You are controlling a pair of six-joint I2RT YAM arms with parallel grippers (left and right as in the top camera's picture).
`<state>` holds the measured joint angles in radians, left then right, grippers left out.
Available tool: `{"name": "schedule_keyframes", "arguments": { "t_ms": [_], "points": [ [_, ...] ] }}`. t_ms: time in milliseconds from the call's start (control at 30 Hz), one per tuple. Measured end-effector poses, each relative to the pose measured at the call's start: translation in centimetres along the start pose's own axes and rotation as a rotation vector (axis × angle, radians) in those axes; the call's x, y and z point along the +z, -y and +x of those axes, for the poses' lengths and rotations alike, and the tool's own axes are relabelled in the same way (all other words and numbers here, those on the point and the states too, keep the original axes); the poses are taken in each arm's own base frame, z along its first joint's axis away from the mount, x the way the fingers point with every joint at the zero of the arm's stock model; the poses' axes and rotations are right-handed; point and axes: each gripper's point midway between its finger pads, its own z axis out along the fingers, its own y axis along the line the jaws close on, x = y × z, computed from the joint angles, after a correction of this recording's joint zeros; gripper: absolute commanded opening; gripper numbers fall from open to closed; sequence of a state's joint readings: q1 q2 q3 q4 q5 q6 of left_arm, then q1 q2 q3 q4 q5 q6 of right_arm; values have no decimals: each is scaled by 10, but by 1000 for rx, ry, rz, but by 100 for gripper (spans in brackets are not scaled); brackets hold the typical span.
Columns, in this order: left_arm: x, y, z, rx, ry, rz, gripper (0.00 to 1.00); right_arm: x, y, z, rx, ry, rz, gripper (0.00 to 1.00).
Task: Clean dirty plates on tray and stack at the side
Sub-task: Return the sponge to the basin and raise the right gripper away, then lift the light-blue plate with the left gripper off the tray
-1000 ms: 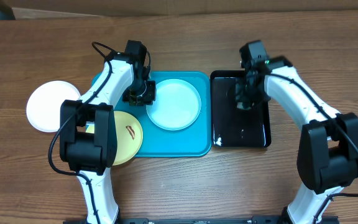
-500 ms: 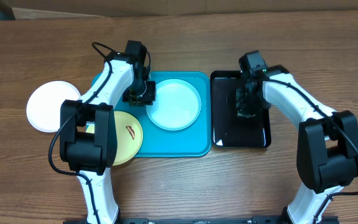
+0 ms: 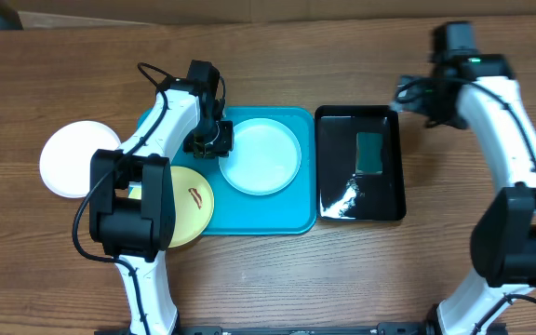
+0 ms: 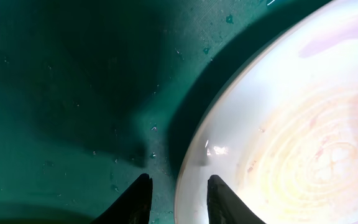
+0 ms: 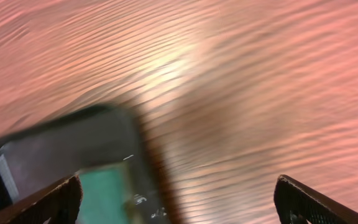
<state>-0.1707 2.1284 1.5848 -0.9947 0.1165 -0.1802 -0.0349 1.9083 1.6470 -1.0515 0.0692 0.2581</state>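
The turquoise tray (image 3: 291, 216) lies mid-table. On it rests a pale cyan plate (image 3: 266, 158), and my left gripper (image 3: 212, 141) is part open astride that plate's left rim. In the left wrist view the rim (image 4: 188, 163) passes between the two fingertips (image 4: 143, 190), one over the tray (image 4: 55, 93) and one over the plate. A yellow-green plate (image 3: 196, 207) with a reddish smear sits at the tray's front left corner. A white plate (image 3: 68, 158) lies on the table left of the tray. My right gripper (image 3: 409, 98) hangs wide open and holds nothing, above the wood by the black tray's far right corner.
A glossy black tray (image 3: 335, 177) stands right of the turquoise one, with a green sponge (image 3: 370, 153) lying in it. The right wrist view shows that tray's corner (image 5: 55, 146) and the sponge (image 5: 104, 193), blurred. Brown cardboard runs along the table's back edge.
My right gripper opened, left the green sponge in the black tray, and swung up and away to the far right. The left gripper and the plates have not moved.
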Motion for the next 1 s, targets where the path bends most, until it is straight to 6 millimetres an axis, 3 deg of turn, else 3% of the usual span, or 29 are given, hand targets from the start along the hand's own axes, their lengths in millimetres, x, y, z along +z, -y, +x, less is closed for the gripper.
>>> {"name": "schedule_keyframes", "arguments": {
  "t_ms": [133, 300, 533, 633, 1000],
  "points": [
    [0, 0, 0, 0, 0, 0, 30, 1, 40, -9, 92, -2, 32, 100],
    [0, 0, 0, -4, 1, 0, 27, 1, 58, -12, 133, -1, 43, 100],
    [0, 1, -3, -5, 11, 2, 25, 1, 57, -12, 132, -1, 41, 100],
    [1, 5, -3, 3, 18, 4, 17, 1, 57, -12, 132, -1, 41, 100],
    [3, 10, -2, 0, 19, 5, 19, 1, 57, -12, 132, -1, 41, 100]
  ]
}}
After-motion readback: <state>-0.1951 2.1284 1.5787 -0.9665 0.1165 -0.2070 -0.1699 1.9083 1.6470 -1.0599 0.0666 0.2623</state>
